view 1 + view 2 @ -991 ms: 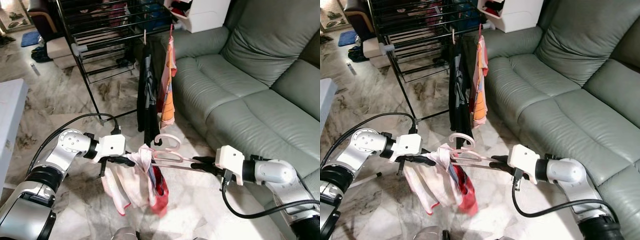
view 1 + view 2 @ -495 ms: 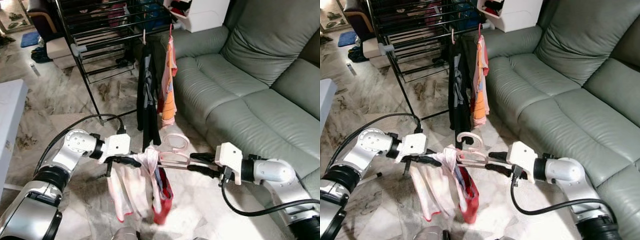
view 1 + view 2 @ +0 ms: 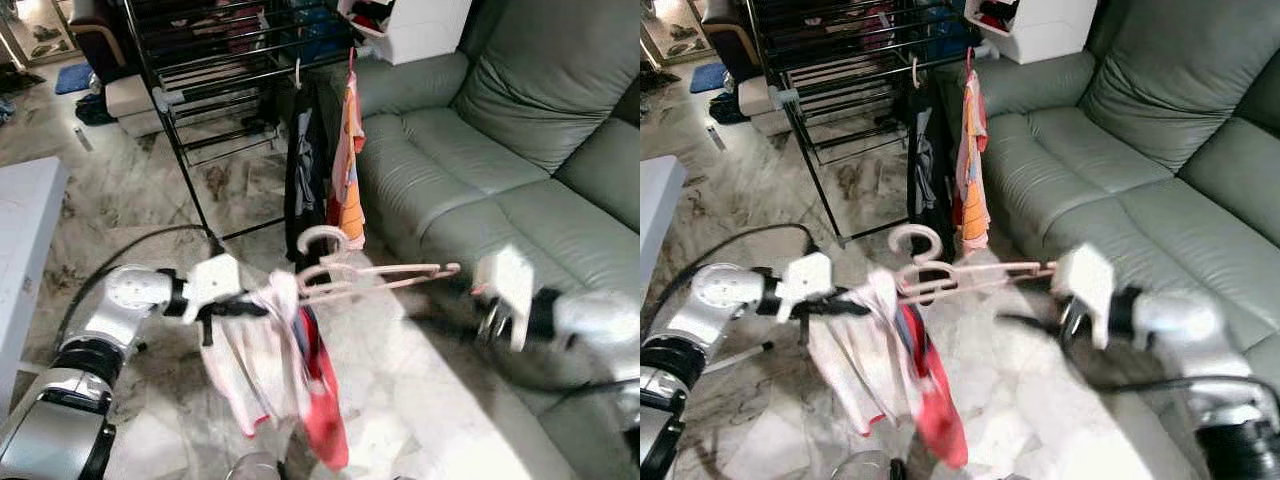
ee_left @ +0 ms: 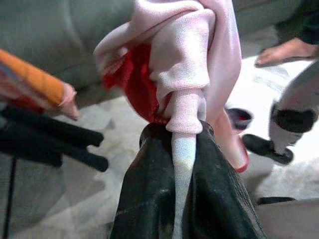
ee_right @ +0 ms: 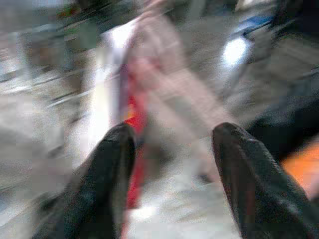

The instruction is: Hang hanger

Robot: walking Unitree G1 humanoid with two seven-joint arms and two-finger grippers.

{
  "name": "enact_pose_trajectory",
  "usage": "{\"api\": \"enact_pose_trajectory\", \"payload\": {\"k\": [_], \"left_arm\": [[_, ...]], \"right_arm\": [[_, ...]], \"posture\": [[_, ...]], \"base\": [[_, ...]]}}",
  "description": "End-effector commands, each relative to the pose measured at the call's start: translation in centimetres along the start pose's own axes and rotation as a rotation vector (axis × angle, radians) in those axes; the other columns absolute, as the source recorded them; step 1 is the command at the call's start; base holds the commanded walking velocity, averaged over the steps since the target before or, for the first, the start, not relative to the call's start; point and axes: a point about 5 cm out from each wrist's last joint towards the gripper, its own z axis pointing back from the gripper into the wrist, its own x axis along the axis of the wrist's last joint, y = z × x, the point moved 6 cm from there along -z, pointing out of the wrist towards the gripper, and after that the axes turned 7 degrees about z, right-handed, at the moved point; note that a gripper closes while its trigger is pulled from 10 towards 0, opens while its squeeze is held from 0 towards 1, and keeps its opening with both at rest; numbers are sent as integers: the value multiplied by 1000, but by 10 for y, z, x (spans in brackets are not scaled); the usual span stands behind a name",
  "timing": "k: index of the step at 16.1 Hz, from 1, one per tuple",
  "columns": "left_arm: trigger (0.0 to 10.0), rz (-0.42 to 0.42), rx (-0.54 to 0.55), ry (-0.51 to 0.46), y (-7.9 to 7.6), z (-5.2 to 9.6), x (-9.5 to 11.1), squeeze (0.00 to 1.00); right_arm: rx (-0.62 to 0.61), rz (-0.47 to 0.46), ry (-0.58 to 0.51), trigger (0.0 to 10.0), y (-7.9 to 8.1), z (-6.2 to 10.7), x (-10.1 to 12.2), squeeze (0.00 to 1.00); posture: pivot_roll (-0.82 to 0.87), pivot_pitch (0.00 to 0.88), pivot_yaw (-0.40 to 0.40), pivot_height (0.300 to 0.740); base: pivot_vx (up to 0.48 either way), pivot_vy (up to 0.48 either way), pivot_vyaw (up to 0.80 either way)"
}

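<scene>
Now that the right pincer has let go and spread wide, the pink hanger with its garment rides higher, clamped by the left pincer, hook toward the drying rack at 12 o'clock.

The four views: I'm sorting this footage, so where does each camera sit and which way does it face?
Left eye, right eye: on the head, looking forward and down at the drying rack, sofa and pink hanger; both arms show.
Left wrist: along the left gripper, shut on the pink cloth.
Right wrist: blurred, along the open right gripper toward the cloth.
All share the cloth.
</scene>
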Motion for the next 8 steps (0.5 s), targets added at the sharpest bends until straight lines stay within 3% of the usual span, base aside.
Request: {"api": "enact_pose_trajectory", "payload": {"k": [1,3,4,5,6,8], "left_arm": [[0,-13,37,-28,9,3,9,0],[0,2,85,-45,13,-1,9,0],[0,13,143,-58,20,-1,10,0],[0,39,227,-93,32,-1,16,0],[0,105,372,-190,57,6,35,0],[0,121,416,-233,67,8,48,0]], "right_arm": [[-115,36,-52,10000,-24,11,15,1000],[-256,6,-115,10000,-47,23,28,1000],[-302,-5,-140,10000,-52,23,30,1000],[-323,-30,-171,10000,-50,21,31,1000],[-312,-132,-225,10000,-33,11,28,1000],[-277,-183,-235,10000,-18,4,25,1000]], "posture": [[-38,8,77,740],[-34,8,70,740],[-34,8,70,740],[-38,5,65,740],[-38,3,63,740],[-37,2,68,740]], "base": [[0,0,0],[0,0,0],[0,0,0],[0,0,0],[0,0,0],[0,0,0]]}}
